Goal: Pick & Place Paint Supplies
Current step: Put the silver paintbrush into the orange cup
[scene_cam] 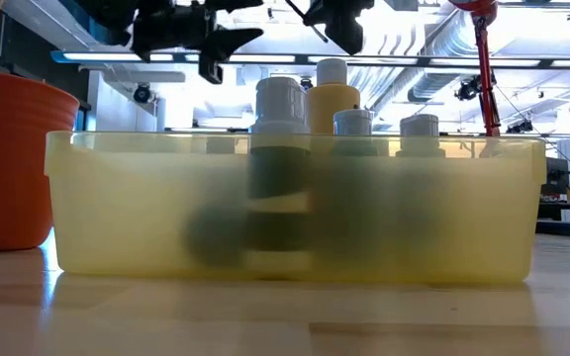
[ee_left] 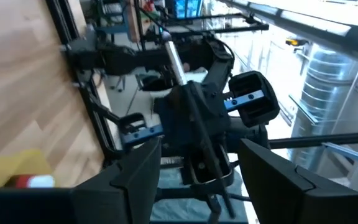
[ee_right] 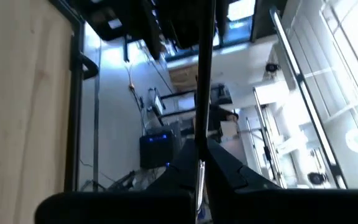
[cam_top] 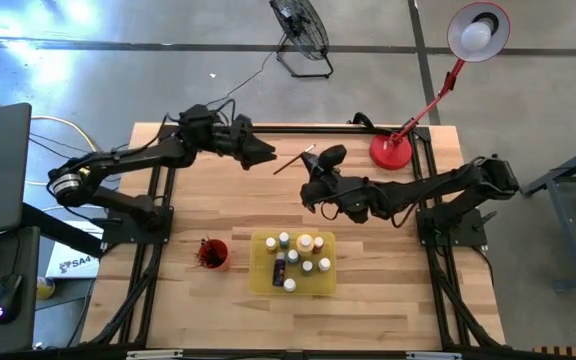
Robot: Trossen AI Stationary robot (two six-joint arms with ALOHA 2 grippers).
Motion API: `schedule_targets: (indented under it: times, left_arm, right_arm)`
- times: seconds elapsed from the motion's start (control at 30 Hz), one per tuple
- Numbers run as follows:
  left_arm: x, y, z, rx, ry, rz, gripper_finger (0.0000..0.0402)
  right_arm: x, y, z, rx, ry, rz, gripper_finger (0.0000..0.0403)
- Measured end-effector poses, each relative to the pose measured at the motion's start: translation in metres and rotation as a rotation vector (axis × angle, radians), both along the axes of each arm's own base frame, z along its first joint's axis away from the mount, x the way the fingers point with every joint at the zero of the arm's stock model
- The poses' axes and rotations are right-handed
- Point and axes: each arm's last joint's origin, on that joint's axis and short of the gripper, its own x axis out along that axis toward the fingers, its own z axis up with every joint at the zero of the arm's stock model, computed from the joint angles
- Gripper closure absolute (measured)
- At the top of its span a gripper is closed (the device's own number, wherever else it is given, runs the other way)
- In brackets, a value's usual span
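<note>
- high view: the left hand (cam_top: 268, 155) is raised over the far half of the wooden counter (cam_top: 218, 200), its fingers spread and nothing between them.
- the right hand (cam_top: 313, 170) is just beside it, toward the counter's middle, clamped on a thin paintbrush (cam_top: 293, 160) that slants out toward the left hand.
- nearer the front edge sits the flat yellow tray (cam_top: 263, 280) with the small paint bottles (cam_top: 303, 262) standing in it, pale caps up, one dark bottle among them.
- a red cup (cam_top: 212, 254) stands just left of the tray with dark brush handles poking out of it.
- a red desk lamp (cam_top: 392, 150) has its base on the far right corner of the counter; a floor fan (cam_top: 301, 30) stands on the floor beyond.
- low view: the yellow tray's translucent wall (scene_cam: 117, 208) fills the picture, and the bottles (scene_cam: 281, 109) show over its rim, a larger yellowish one (scene_cam: 332, 99) behind a pale-capped one.
- the red cup (scene_cam: 8, 158) is at the tray's left, and both hands hang dark high above, well clear of the tray.
- left wrist view: the left hand's own two fingers (ee_left: 135, 174) stand wide apart with nothing in the gap; past them is the right hand (ee_left: 197, 124) gripping the paintbrush (ee_left: 174, 59), with its metal ferrule pointing away.
- right wrist view: the right hand (ee_right: 199, 165) is closed tight on the paintbrush's dark handle (ee_right: 205, 62), which runs straight out from between the fingers.
</note>
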Motion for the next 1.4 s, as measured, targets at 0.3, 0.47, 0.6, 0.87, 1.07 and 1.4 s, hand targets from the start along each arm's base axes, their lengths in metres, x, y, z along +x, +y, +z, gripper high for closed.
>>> schedule_targets:
  times: [0.3,0.47,0.6,0.87,1.07,1.4]
  left_arm:
    - [0.034,-0.003,0.024,0.018,-0.042,-0.067,0.0193]
    - [0.045,0.003,0.022,-0.005,0.023,-0.101,0.0193]
    - [0.05,0.006,0.011,-0.01,0.062,-0.111,0.0193]
    - [0.056,0.0,0.007,-0.048,0.089,-0.161,0.0193]
    - [0.06,-0.01,0.004,-0.058,0.113,-0.213,0.0193]
    - [0.061,-0.014,0.004,-0.021,0.108,-0.213,0.0208]
  right_arm:
    - [0.0,0.0,-0.003,-0.032,0.069,0.024,0.0399]
    - [0.0,0.001,-0.003,-0.037,0.071,-0.001,0.0399]
    - [-0.001,0.005,-0.003,-0.041,0.074,-0.01,0.0399]
    - [-0.002,0.005,-0.009,-0.04,0.128,-0.009,0.0399]
    - [-0.003,0.005,-0.009,-0.032,0.118,-0.025,0.0399]
    - [-0.003,0.005,-0.009,-0.033,0.123,-0.033,0.0399]
